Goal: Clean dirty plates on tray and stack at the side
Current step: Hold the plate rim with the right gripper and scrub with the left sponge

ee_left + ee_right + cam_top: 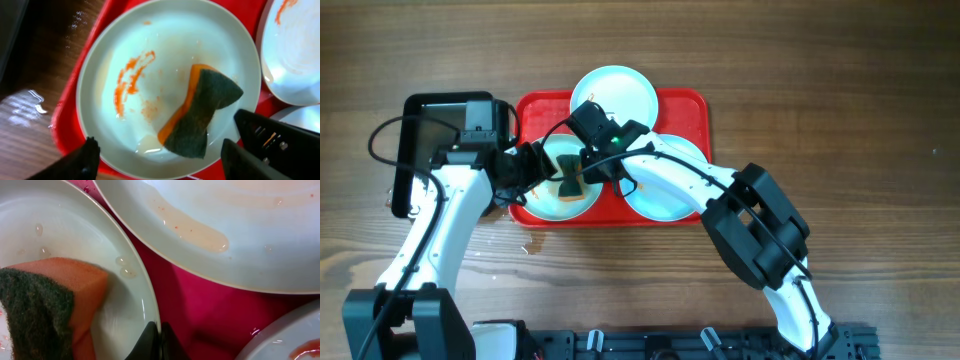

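Wet plate (170, 55), soft sponge (202, 115): looks slick, stiff, breakable.
Left gripper (160, 162) gapes empty, right gripper (157, 339) pinched closed; I'd take the rim.

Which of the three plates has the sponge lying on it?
The plate in the tray's near-left corner: the green-and-orange sponge lies on it, beside orange smears. The far plate and the right plate carry no sponge.

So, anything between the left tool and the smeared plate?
Nothing visible: the left tool hangs open at the left rim of the plate. The sponge lies on the plate, the right tool shut at its rim.
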### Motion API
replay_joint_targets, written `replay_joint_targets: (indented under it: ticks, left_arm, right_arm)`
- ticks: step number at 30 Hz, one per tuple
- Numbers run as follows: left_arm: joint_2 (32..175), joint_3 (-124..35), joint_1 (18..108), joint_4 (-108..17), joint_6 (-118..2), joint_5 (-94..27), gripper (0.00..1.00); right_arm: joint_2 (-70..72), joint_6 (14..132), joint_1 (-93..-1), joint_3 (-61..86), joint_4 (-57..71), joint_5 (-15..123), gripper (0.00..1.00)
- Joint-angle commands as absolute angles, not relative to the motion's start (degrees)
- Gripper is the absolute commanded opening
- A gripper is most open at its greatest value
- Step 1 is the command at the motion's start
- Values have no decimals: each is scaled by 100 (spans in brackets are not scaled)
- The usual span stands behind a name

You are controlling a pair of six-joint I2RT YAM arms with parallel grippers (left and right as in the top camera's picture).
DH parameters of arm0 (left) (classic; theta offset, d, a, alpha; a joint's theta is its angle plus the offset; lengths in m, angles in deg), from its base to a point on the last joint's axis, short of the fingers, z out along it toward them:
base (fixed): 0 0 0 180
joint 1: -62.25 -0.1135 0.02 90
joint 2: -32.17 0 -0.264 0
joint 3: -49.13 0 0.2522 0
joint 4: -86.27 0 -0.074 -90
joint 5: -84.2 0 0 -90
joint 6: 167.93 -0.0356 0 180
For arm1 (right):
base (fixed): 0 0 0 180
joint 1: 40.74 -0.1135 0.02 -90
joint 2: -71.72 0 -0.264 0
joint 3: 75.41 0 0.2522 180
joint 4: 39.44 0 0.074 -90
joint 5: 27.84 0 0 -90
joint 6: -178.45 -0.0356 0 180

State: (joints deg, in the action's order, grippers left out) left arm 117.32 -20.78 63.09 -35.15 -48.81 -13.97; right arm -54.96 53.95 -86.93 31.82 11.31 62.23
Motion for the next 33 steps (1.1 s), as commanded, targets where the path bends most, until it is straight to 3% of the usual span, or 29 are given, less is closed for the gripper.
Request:
replay_joint_targets:
  ticks: [1,12,25,31,33]
  left_arm:
    - [11815,-1885,6298,-3653,-4914,-1668,68]
    - [12556,-1885,6325,-4374,-4916,-2542,72]
    - [12947,-1885,6795,-4706,-5526,-2116,74]
    - [13288,-1885,6795,-4962,-5569,-2120,65]
    - [13292,-1885,6806,-4982,-5657,-2120,55]
  right_arm:
    - [-5633,5397,-8612,3090,1162,6013,4]
    - [-5633,5653,-8398,3090,1169,5476,5]
    - [-5633,5642,-8400,3090,1125,5436,4]
    - [-5633,5637,-8400,3090,1125,5434,4]
    - [-5633,5640,-8400,3090,1125,5436,4]
